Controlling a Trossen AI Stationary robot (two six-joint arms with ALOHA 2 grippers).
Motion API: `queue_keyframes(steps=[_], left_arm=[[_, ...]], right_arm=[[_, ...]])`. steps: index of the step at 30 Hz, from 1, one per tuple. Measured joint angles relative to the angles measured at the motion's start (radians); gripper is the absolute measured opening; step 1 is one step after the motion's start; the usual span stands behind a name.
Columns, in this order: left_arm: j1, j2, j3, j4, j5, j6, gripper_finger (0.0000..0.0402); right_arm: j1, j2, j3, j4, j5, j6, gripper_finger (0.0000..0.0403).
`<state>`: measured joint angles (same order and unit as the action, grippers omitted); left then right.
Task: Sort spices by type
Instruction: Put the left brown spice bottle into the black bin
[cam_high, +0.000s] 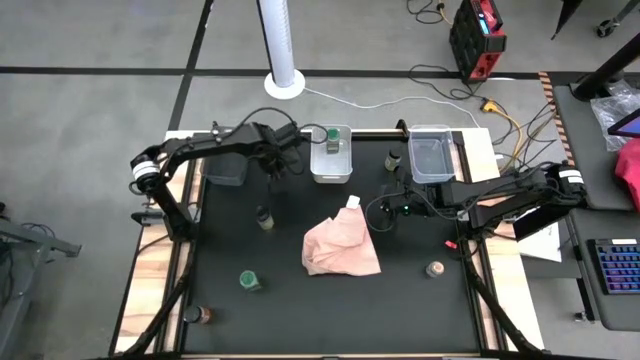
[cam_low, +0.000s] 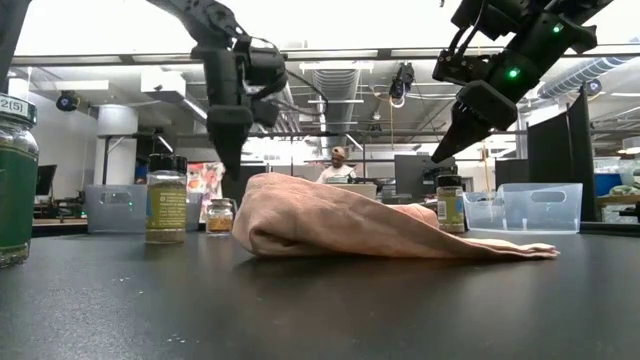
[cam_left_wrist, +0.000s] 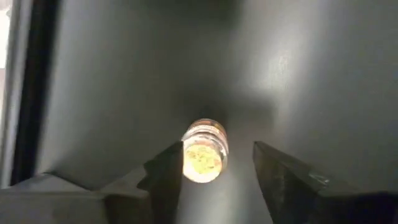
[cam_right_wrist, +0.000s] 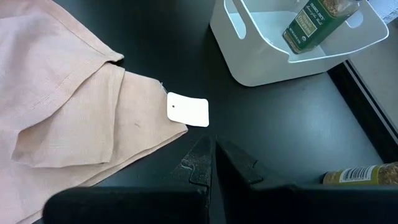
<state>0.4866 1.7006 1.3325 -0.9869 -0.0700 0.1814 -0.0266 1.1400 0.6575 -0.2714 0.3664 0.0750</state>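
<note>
Spices are standing in little jars all over a black table (cam_high: 330, 310). One small jar of yellow spice (cam_left_wrist: 204, 151) is sitting between the left gripper's (cam_left_wrist: 214, 168) spread fingers, and they are not squeezing it. That gripper is hanging near the far edge, beside a white bin (cam_high: 331, 160) that is holding a green-lidded jar (cam_high: 331, 136). The right gripper (cam_right_wrist: 211, 163) is hovering over the table near a pink cloth (cam_high: 342, 247) with a white tag (cam_right_wrist: 187, 110), its fingers pressed together on nothing. More jars are waiting near the front of the table (cam_high: 249, 281). Behind the table a person (cam_low: 338, 165) is sitting in a big room with desks and bright ceiling lights.
</note>
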Motion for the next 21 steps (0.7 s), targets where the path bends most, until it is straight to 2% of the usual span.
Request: queue_keyframes(steps=[8,12,16,21], left_arm=[[0.000,-0.001,0.077,-0.071,-0.001,-0.003,0.0090],[0.000,-0.001,0.063,-0.071,-0.001,-0.022,0.0072],[0.001,-0.001,0.013,-0.096,-0.001,-0.055,0.0087],[0.001,-0.001,-0.067,-0.051,-0.002,-0.014,0.0155]], right_arm=[[0.000,0.000,-0.003,0.000,0.000,0.002,0.0013],[0.000,0.000,-0.008,0.000,0.000,0.005,0.0013],[0.000,0.000,-0.008,0.000,0.000,0.011,0.0013],[0.000,0.000,-0.009,0.001,0.000,0.016,0.0013]])
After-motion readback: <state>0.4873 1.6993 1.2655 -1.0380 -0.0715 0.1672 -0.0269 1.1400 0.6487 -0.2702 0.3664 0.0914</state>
